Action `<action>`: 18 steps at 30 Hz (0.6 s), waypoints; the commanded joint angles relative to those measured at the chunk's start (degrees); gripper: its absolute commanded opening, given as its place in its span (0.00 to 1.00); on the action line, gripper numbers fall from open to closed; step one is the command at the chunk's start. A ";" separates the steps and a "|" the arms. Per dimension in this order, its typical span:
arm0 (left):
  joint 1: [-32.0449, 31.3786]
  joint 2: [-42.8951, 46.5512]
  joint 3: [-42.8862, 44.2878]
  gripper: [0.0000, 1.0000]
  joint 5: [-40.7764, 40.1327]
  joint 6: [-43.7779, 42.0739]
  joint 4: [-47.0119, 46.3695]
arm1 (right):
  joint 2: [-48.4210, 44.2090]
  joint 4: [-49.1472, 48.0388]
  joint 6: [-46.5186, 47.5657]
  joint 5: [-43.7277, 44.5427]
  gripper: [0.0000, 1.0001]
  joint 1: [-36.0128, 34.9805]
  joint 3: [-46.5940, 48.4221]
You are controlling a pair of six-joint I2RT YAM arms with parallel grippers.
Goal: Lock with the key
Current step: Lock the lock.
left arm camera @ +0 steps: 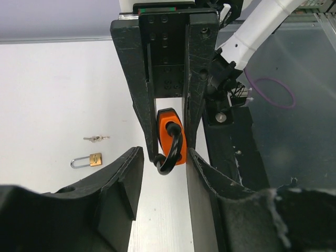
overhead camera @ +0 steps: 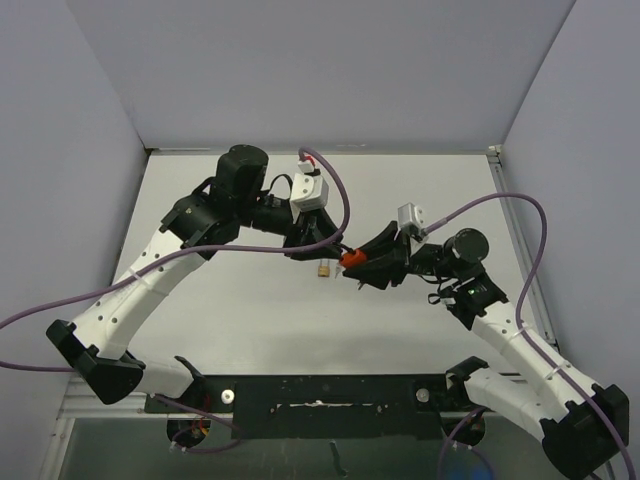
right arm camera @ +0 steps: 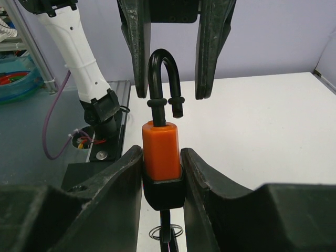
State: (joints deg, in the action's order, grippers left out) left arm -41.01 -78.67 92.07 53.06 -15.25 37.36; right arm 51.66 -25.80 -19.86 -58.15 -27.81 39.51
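An orange padlock [right arm camera: 161, 148] with a black base is clamped on its side between my right gripper's [right arm camera: 161, 157] fingers. Its black shackle [right arm camera: 161, 73] stands open, the free end clear of the body. A key with a wire ring [right arm camera: 167, 232] sticks out of the lock's base. My left gripper [left arm camera: 164, 156] is open, one finger on each side of the shackle [left arm camera: 171, 155] without touching it. In the top view the two grippers meet at the orange padlock [overhead camera: 351, 258] above the table's middle, left gripper [overhead camera: 330, 246] and right gripper [overhead camera: 362, 262].
A small brass padlock [left arm camera: 94, 159] with a silver shackle lies on the white table; it also shows in the top view [overhead camera: 324, 270]. A small set of keys [left arm camera: 96, 138] lies beside it. The black base rail [overhead camera: 320, 392] runs along the near edge.
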 commanded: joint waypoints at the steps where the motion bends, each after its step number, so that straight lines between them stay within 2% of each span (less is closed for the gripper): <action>1: -0.20 0.82 3.16 0.36 -0.84 -1.36 0.61 | -0.32 -1.46 1.43 2.18 0.00 -0.26 3.38; 4: -0.47 1.22 3.07 0.36 -0.94 -1.45 0.69 | -0.50 -0.94 1.82 2.64 0.00 -0.30 3.36; 8: -0.64 1.17 3.40 0.30 -0.94 -1.76 1.48 | -0.57 -1.05 1.84 3.33 0.00 -0.31 3.38; 11: -0.86 0.36 4.40 0.16 -1.03 -2.10 2.80 | -0.59 -1.03 1.96 3.60 0.00 -0.31 3.36; 13: -1.06 0.09 4.79 0.01 -1.20 -2.08 3.38 | -0.55 -0.35 2.43 4.05 0.00 -0.29 3.38; 18: -1.35 0.84 4.12 0.00 -2.42 -0.01 0.95 | -1.20 1.00 3.54 5.41 0.00 -0.26 3.13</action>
State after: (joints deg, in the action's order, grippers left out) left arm -41.78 -78.67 93.71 50.70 -16.71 40.75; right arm 51.96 -23.22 -17.82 -55.44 -27.88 39.57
